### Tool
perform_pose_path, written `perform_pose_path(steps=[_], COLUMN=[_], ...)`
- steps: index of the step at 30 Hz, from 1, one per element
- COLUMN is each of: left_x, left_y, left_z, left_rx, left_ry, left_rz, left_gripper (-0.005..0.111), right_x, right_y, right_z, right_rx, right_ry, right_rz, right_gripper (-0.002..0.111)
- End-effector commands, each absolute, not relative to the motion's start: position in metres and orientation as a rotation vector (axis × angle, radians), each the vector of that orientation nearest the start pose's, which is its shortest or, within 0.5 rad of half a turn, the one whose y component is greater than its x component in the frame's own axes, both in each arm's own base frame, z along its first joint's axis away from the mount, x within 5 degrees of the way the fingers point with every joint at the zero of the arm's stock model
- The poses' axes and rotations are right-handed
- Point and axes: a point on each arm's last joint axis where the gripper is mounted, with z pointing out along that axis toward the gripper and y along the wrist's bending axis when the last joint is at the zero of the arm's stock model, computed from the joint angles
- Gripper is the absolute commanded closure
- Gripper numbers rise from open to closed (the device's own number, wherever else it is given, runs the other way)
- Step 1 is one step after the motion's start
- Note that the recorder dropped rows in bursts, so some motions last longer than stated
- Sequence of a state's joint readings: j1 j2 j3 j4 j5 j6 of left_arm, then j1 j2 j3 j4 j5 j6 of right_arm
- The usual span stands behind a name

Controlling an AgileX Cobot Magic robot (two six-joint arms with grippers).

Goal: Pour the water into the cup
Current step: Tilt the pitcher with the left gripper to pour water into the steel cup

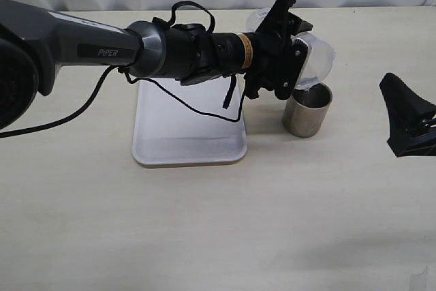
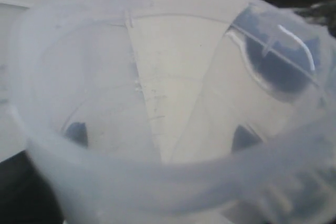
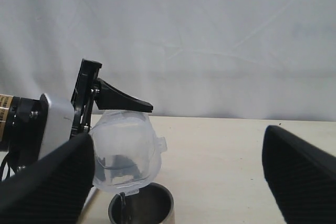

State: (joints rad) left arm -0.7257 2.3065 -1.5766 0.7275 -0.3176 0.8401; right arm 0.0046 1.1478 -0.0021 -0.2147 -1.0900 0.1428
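Arms first: your left arm (image 1: 82, 49) reaches in from the left edge of the exterior view, stretched out flat across the table (image 1: 204, 236), with "PiPER" printed on the grey housing. A thin black cable (image 1: 170, 97) droops off it and hangs over a white tray (image 1: 187, 138) that lies flat on the table right under the wrist.

Just right of the tray, your left gripper (image 1: 283, 49) is clamped on a clear plastic jug (image 1: 320, 52), one finger on either side of the jug's body. The jug is tipped well over on its side, mouth pointing down and to the right. In the left wrist view you're basically staring into it, the jug filling the whole frame, so you can't see much else there.

The cup (image 1: 306, 114) stands upright on the table just off the tray's right edge, directly under the jug's lip. It's brushed steel with no handle. In the right wrist view there's a thin trickle of water (image 3: 122, 203) dropping from the spout into the cup's open top. The lip is close above the rim, but I can't tell if they touch.

Farthest right, your right gripper (image 1: 409, 124) hangs near the edge of the frame, well apart from the cup, its fingers (image 3: 299, 177) spread wide with nothing in them.
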Motion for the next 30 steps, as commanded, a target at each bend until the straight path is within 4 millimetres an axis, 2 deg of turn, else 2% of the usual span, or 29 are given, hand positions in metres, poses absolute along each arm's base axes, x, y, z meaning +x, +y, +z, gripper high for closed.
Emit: perform_pose_path(steps=[1, 9, 15, 30], left_x=[0.37, 0.376, 0.375, 0.375], left_y=[-0.361, -0.363, -0.363, -0.363], left_z=[0.15, 0.16, 0.16, 0.16], left_rx=[1.807, 1.741, 1.745, 1.785], left_ry=[0.669, 0.726, 0.719, 0.632], left_rz=[0.327, 0.321, 0.324, 0.394], left_gripper=[0.107, 0.107, 0.107, 0.107], right_x=[0.15, 0.15, 0.15, 0.15], right_y=[0.018, 0.018, 0.018, 0.018], right_z=[0.189, 0.189, 0.189, 0.189], right_rx=[-0.129, -0.129, -0.129, -0.129], right_ry=[1.557, 1.557, 1.557, 1.557], right_rz=[0.187, 0.187, 0.187, 0.187], right_gripper=[0.027, 0.027, 0.027, 0.027])
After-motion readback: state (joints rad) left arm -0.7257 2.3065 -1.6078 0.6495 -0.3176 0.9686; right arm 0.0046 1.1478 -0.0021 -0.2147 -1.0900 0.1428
